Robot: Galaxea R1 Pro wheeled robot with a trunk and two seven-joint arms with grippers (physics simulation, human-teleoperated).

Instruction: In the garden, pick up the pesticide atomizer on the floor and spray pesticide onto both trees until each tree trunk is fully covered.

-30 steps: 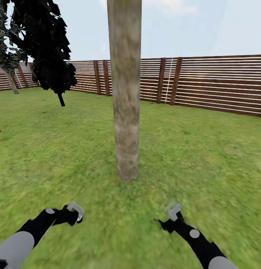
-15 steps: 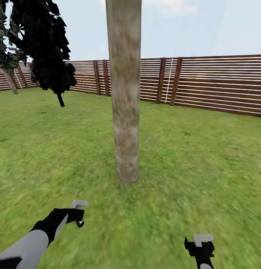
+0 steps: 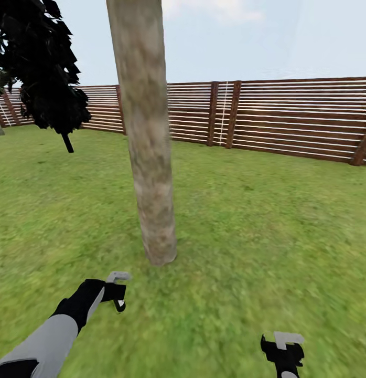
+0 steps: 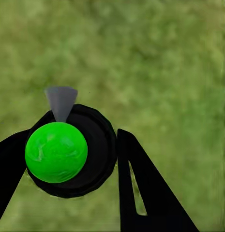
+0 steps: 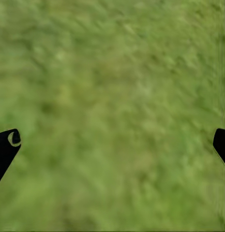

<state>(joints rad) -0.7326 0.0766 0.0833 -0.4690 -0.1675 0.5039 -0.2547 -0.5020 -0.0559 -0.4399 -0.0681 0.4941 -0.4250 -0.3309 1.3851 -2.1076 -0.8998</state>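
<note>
Left claw [image 4: 68,159] pinching the pesticide atomizer [image 4: 68,150] between two black fingers [image 4: 141,188], seen from the left wrist as a round dark body with a bright green disc facing the camera and a grey nozzle wedge poking out past it, grass underneath. From the head view, same left claw [image 3: 116,294] held out low at the end of a grey and black arm, light grey piece of the claw itself showing on top, short of the base of the tree trunk [image 3: 146,157] and slightly to its left. Right claw [image 5: 112,140] spread wide, black fingertips [image 5: 6,145] at opposite edges of the right wrist view, blurred lawn between them and touching neither. Right claw [image 3: 283,352] low at the bottom of the head view, well apart from the trunk. Trunk thick, pale, mottled, leaning a little, planted in the floor [image 3: 267,226] of green grass. Narrow black tree [image 3: 44,68] on a thin dark stem off to the left, farther back. Red-brown slatted fence [image 3: 288,118] running across behind, pale sky above.
</note>
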